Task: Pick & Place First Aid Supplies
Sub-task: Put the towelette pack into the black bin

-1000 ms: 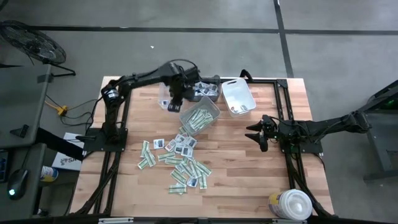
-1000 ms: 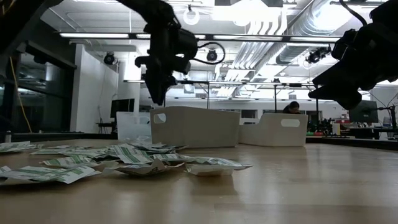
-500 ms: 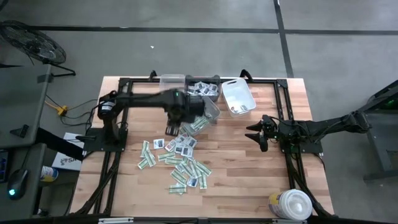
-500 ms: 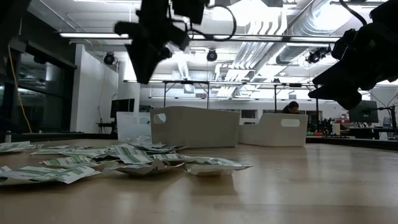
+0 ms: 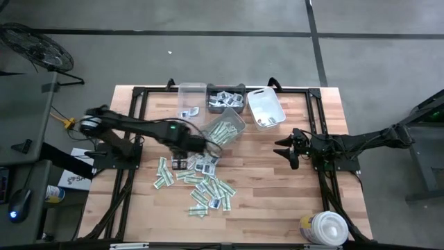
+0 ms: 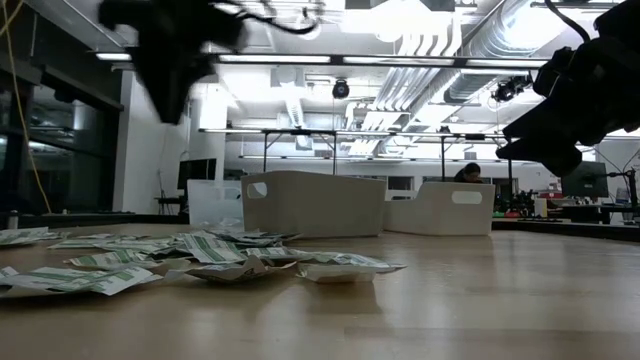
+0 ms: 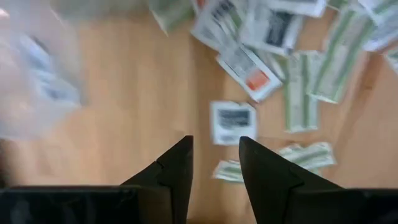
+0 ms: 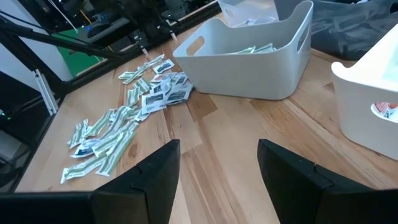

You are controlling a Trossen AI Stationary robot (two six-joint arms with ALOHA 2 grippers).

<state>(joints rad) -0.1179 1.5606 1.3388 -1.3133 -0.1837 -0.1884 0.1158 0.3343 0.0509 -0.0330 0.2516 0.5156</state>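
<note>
First aid supplies (image 5: 202, 177) lie scattered across the middle of the bench (image 5: 277, 187). Above the pile's upper edge, the left claw (image 5: 182, 147) hangs with its fingers parted and nothing between them, over a squarish white packet (image 7: 233, 122). Off to the side, the right claw (image 5: 286, 148) waits, fingers spread, clear of the bins (image 5: 266, 109).

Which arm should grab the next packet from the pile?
Left. The left gripper, open and empty, hovers over the packet pile's upper-left edge. The right gripper, open, waits off to the right, well clear of the packets.
</note>
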